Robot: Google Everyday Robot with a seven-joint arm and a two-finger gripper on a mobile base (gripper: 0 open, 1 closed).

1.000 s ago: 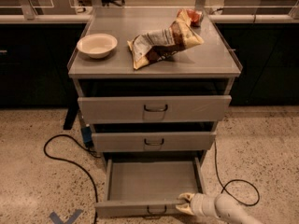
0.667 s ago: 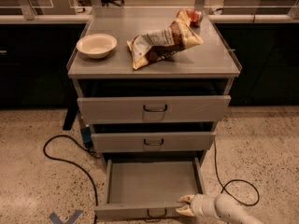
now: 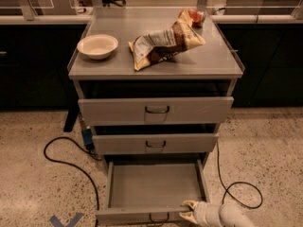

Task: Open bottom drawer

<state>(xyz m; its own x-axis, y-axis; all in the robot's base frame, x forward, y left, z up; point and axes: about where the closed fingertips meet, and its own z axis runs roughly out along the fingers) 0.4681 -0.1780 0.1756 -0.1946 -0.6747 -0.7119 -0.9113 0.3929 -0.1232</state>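
Note:
The bottom drawer of the grey metal cabinet stands pulled far out, showing its plain grey tray. Its narrow front runs along the bottom edge of the view, with a small dark wire handle at its centre. My gripper, white with pale fingers, reaches in from the lower right and sits at the right end of the drawer front, to the right of the handle. The two drawers above, top and middle, are each pulled out only a little.
On the cabinet top sit a white bowl, a crumpled chip bag and a small red packet. A black cable loops on the speckled floor at left, another at right. Dark counters stand behind.

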